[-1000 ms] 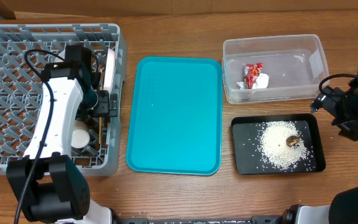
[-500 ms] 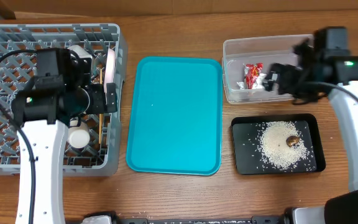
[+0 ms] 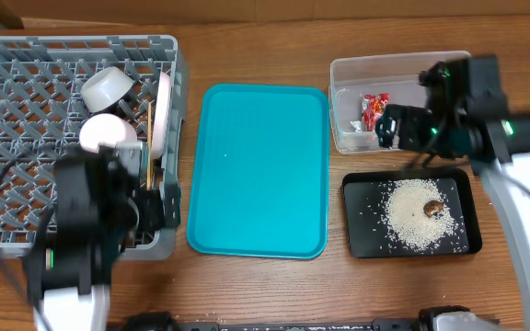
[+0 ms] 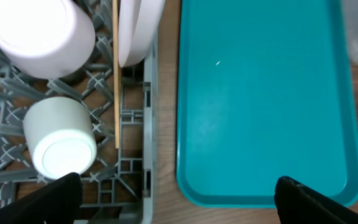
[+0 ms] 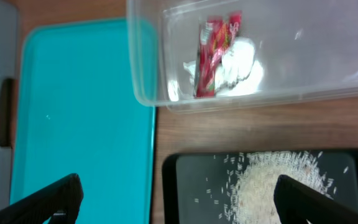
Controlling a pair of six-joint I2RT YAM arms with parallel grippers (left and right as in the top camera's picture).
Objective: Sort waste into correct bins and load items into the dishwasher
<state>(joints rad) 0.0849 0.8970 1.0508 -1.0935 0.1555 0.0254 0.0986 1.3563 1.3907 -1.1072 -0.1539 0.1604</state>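
The tabletop (image 3: 265, 37) is brown wood with fine lines. The dish rack (image 3: 72, 41) is dull grey plastic. The cup (image 4: 61, 137) and plate (image 4: 138, 31) in it are smooth, shiny white; the chopsticks (image 4: 115, 74) are pale wood. The teal tray (image 3: 256, 165) is smooth plastic with a soft shine. The tub (image 3: 449, 97) is see-through plastic, the wrapper (image 5: 213, 53) inside is crinkly and shiny, and the black tray (image 3: 355, 241) is dull.

Left arm (image 3: 86, 221) and right arm (image 3: 467, 115), blocky black joint housings, rounded white link shells, thin looping black cables
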